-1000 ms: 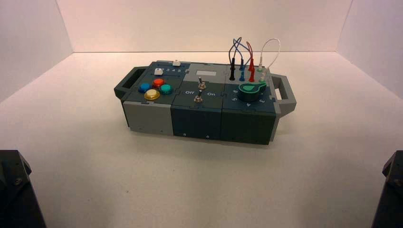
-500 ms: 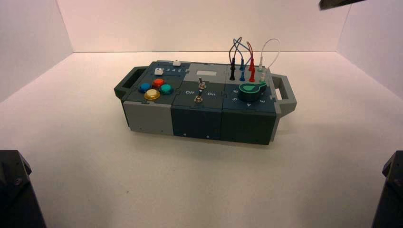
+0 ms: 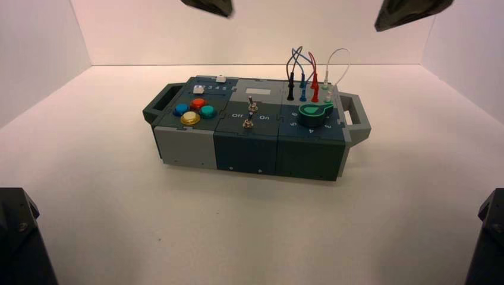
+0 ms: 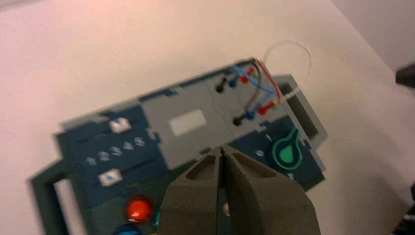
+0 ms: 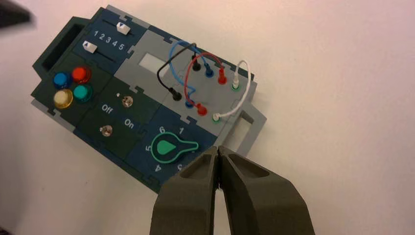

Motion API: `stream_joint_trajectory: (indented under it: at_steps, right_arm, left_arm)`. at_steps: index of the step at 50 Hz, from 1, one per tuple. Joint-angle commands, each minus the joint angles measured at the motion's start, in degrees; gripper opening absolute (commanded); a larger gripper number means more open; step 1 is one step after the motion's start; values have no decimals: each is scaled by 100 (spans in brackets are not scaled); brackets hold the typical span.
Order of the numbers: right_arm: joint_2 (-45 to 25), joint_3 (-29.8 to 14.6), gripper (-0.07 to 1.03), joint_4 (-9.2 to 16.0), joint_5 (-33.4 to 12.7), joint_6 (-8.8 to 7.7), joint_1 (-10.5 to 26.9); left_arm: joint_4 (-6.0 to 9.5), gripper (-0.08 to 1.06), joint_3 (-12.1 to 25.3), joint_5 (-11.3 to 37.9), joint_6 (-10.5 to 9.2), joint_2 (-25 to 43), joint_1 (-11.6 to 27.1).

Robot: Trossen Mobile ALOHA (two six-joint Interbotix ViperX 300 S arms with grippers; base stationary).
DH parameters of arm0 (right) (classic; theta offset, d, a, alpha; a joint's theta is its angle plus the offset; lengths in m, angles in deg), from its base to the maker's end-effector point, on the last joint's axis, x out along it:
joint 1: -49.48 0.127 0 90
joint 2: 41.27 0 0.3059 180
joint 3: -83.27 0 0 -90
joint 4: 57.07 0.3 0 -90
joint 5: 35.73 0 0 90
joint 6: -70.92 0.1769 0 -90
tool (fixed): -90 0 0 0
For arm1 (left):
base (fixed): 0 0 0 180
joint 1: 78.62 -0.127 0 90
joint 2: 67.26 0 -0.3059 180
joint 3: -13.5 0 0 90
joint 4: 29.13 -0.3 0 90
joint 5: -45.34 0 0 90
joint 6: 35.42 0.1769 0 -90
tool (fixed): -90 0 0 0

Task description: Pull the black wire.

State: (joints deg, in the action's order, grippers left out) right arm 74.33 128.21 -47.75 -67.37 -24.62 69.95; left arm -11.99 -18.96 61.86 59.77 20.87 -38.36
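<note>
The black wire [image 5: 164, 70] arches between two slim black plugs [image 5: 172, 92] in the grey socket panel at the box's back right. In the high view its front plug [image 3: 290, 90] stands upright, left of the blue and red plugs. It also shows in the left wrist view [image 4: 238, 120]. My left gripper [image 4: 222, 148] is shut and empty, high above the box's middle, and shows at the high view's top edge [image 3: 209, 6]. My right gripper [image 5: 218, 148] is shut and empty, high above the box's right end, and shows at the high view's top right [image 3: 410, 12].
The box [image 3: 249, 151] carries coloured buttons [image 3: 191, 111] on the left, two toggle switches [image 3: 249, 116] in the middle and a green knob [image 3: 314, 114] on the right. Blue [image 5: 189, 104], red [image 5: 201, 110] and white [image 5: 217, 116] plugs stand beside the black one. Handles stick out at both ends.
Both grippers have come into the high view at its top edge: the right one first, then the left. The box and wires have not moved.
</note>
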Motion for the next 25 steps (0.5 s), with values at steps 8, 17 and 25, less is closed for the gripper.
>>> stream_joint_trajectory:
  at_steps: [8, 17, 25]
  right_arm:
    - [-308, -281, -2, 18, 132, -18, 229]
    - [-589, -334, -2, 18, 141, -9, 325]
    - [-606, -352, -2, 9, 149, -18, 325]
  left_arm:
    - [26, -3, 193, -299, -88, 396, 606]
    - [35, 21, 299, -439, -220, 580, 844]
    - [35, 23, 369, -501, -246, 694, 905]
